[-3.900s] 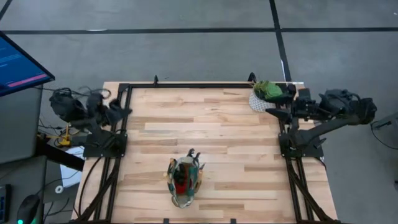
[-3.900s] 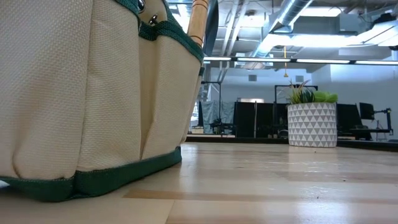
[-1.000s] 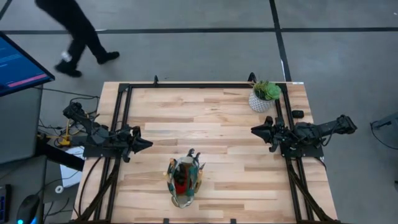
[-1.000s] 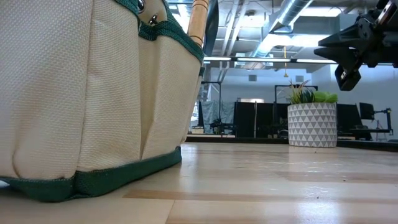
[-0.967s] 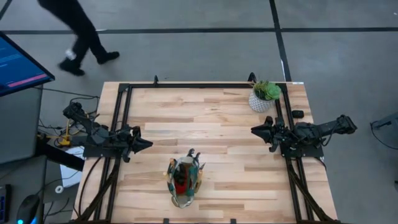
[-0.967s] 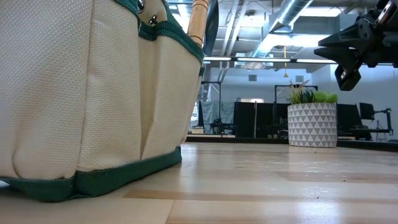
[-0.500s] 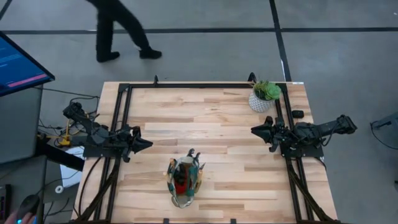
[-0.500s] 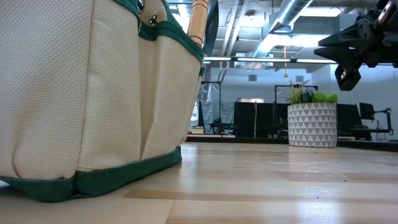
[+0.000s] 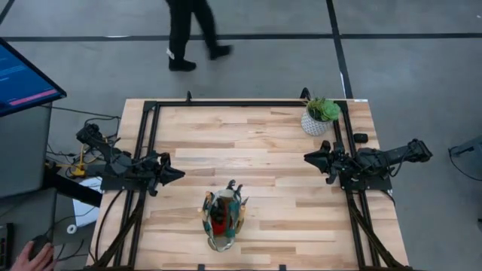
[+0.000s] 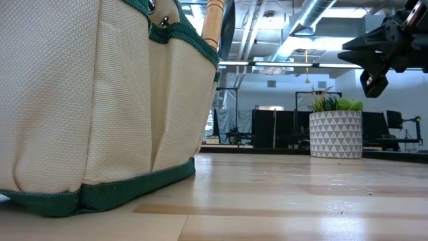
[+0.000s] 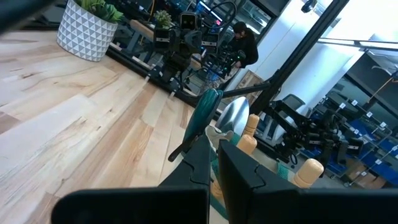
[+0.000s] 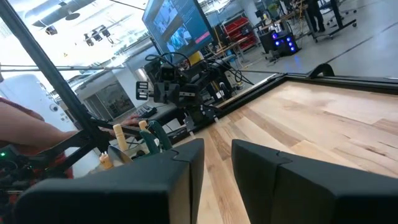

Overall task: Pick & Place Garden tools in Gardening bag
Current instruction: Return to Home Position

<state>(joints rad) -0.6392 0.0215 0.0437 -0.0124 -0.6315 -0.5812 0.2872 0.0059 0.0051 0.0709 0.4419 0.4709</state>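
Observation:
The gardening bag [image 9: 224, 220], beige with dark green trim, stands on its base near the table's near edge, at the middle. It fills the left of the low view [image 10: 100, 100]. Wooden trowel handles [image 11: 249, 134], green-black shears [image 11: 202, 118] and a red item [image 9: 219, 223] stick up out of it. My left gripper [image 9: 179, 174] hovers at the table's left side, pointing toward the bag, shut and empty; it also shows in the left wrist view [image 11: 214, 158]. My right gripper [image 9: 306, 157] hovers at the right side, a small gap between its fingers [image 12: 217, 155], empty.
A green plant in a white patterned pot [image 9: 316, 120] stands at the table's far right corner. A black frame [image 9: 241, 104] runs along the far, left and right edges. A person [image 9: 188, 30] walks on the floor beyond the far edge. A hand [image 9: 30, 256] rests off the table's near left.
Both grippers have come down, the right one closing partly, and the bag has kept still. The person beyond the far edge has walked toward the right.

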